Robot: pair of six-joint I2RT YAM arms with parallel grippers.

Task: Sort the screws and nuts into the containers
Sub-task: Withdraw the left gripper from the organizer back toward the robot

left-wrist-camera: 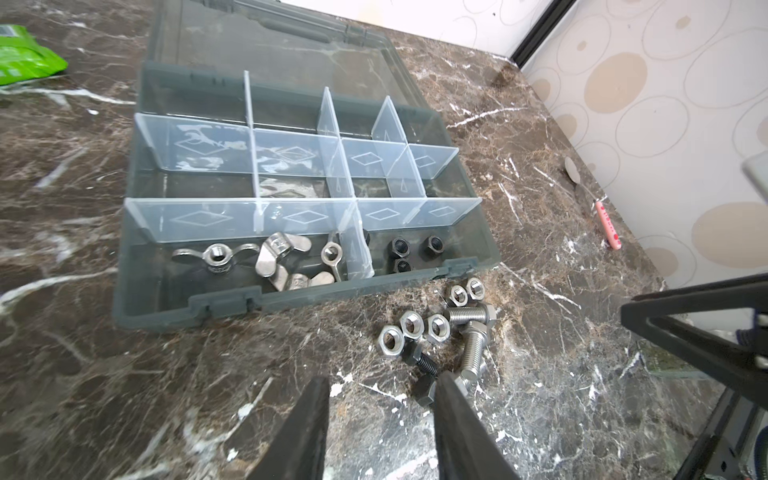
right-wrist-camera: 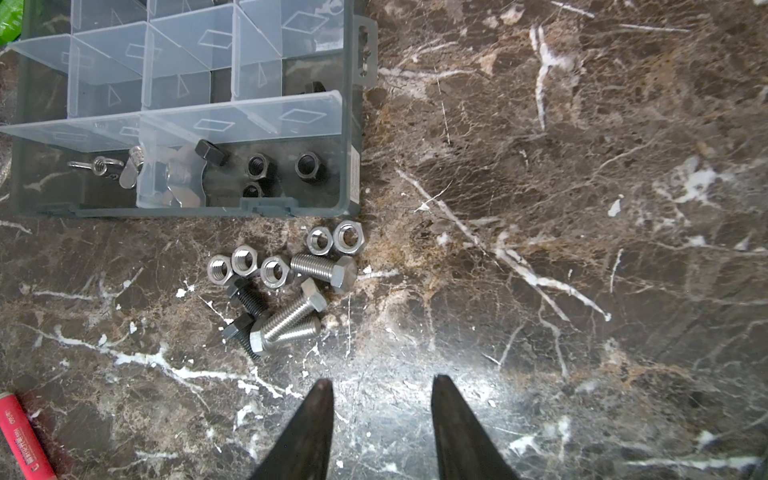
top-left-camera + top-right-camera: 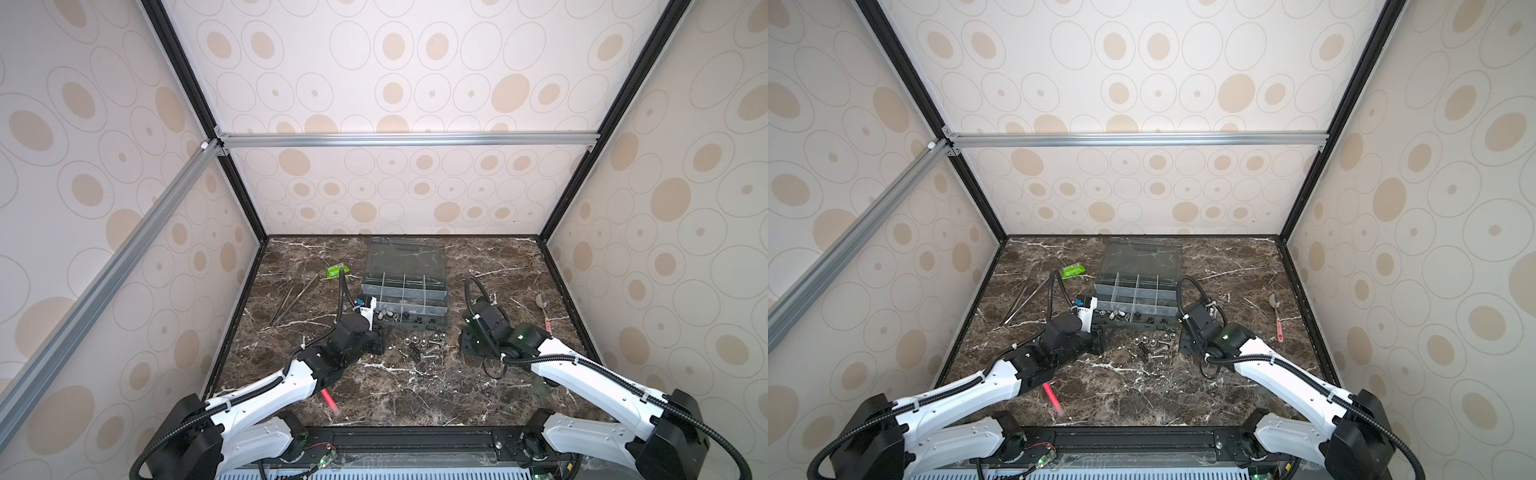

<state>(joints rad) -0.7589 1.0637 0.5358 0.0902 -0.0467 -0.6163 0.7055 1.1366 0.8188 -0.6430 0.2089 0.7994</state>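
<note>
The loose screws (image 2: pixel 291 316), three silver and two black, lie heaped on the worktop (image 2: pixel 582 166), touching a scatter of five silver hex nuts (image 2: pixel 245 259). The heap sits just outside the front wall of the dark grey organiser box (image 1: pixel 158 307), towards its right corner in both top views.

In the box's front row, silver wing nuts (image 1: pixel 274 257) fill one of the compartments (image 1: pixel 199 166). Black nuts (image 1: pixel 411 249) lie in the next one, past a translucent divider. The clear lid (image 1: pixel 270 37) is folded back flat behind.

The left pincer (image 1: pixel 380 384) hangs well above the worktop with its jaws apart and empty. The right pincer (image 2: pixel 382 384) is also spread and empty, over bare stone beside the heap.

The worktop is dark brown marble with white veins. Tweezers (image 3: pixel 291 299) and a green packet (image 3: pixel 336 271) lie left of the box, and a pink pen (image 3: pixel 330 401) lies near the front edge. Cream walls (image 3: pixel 395 83) printed with tan ovals close in three sides, held by black corner posts and an aluminium rail (image 3: pixel 407 139).
</note>
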